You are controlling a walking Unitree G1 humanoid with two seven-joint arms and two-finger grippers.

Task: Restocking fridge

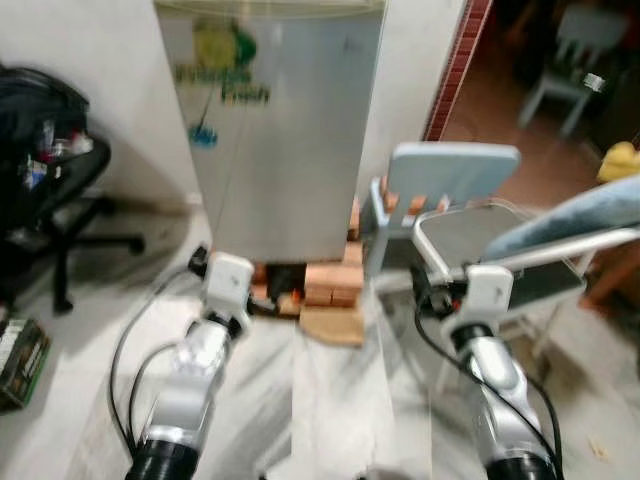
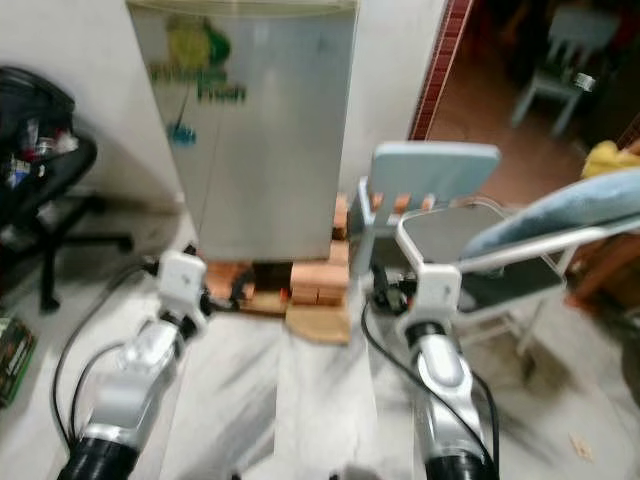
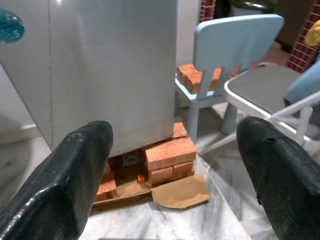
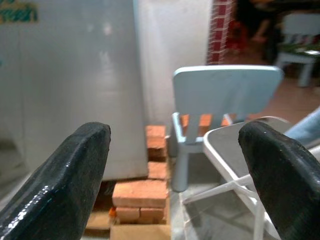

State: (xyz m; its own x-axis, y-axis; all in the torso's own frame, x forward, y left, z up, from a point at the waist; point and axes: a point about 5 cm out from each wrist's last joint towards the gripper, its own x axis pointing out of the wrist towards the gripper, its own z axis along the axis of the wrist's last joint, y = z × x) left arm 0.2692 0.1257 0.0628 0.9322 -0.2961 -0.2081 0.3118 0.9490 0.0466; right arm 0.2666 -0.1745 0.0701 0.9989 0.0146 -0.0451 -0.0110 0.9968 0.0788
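From my head, the fridge (image 1: 275, 130) stood shut straight ahead on bricks (image 1: 325, 283), its height upright, my left gripper (image 1: 205, 262) nearer its door than my right gripper (image 2: 385, 285). Along my left wrist, my fingers (image 3: 65, 185) were spread wide, empty, facing the fridge's lower corner. Along my right wrist, they gaped equally empty toward the blue chair (image 4: 225, 95) beside it.

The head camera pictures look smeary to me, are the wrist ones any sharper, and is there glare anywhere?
Left eye view: motion blur smears the fridge lettering and the floor. Right eye view: the same smear, and the dark doorway behind loses detail. Left wrist view: sharper, bricks crisp, with the close black fingers soft. Right wrist view: hazier, a pale glare patch on the fridge door, the light blue chair mildly blurred.
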